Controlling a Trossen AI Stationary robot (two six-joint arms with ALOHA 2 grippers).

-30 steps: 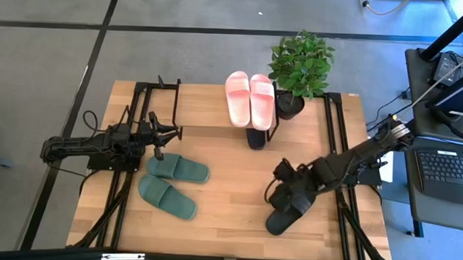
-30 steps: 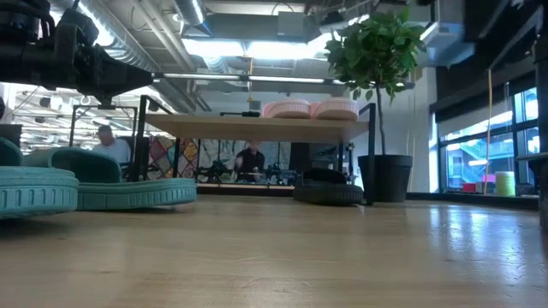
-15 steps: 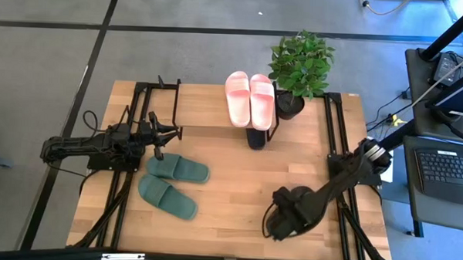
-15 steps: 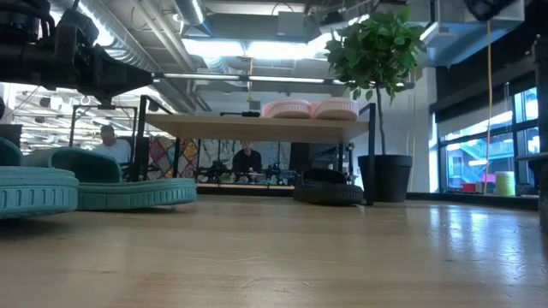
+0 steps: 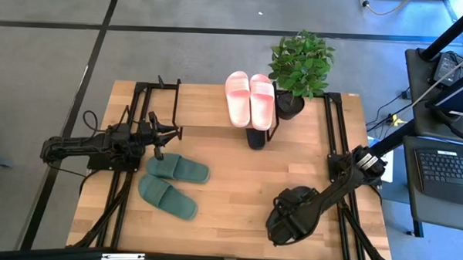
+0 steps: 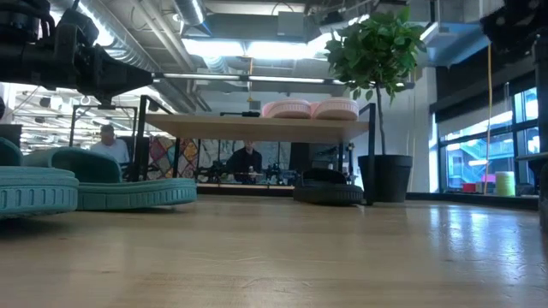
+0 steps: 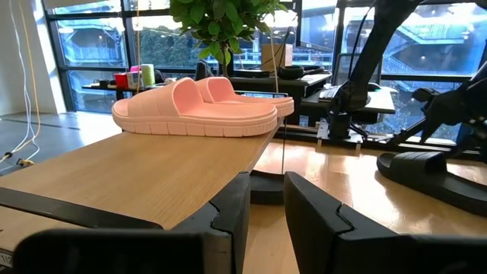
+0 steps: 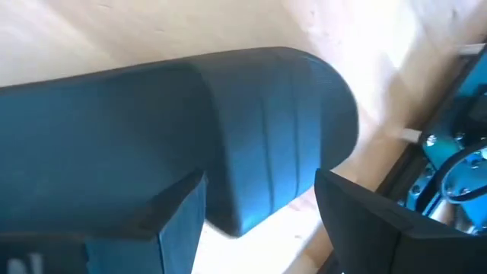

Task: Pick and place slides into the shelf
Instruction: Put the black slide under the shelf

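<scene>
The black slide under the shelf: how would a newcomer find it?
Start at the potted plant at the table's far edge. Left of it stands the shelf with two pink slides on top. The black slide lies below them on the tabletop, half hidden by the board.

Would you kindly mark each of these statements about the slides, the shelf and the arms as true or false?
1. The pink pair lies on top of the shelf. True.
2. The green pair is on the shelf too. False: both lie on the tabletop near the left end effector.
3. The right end effector is over a black slide, fingers spread either side of it. True.
4. The potted plant stands at the table's left edge. False: it stands beside the shelf's right end.
</scene>
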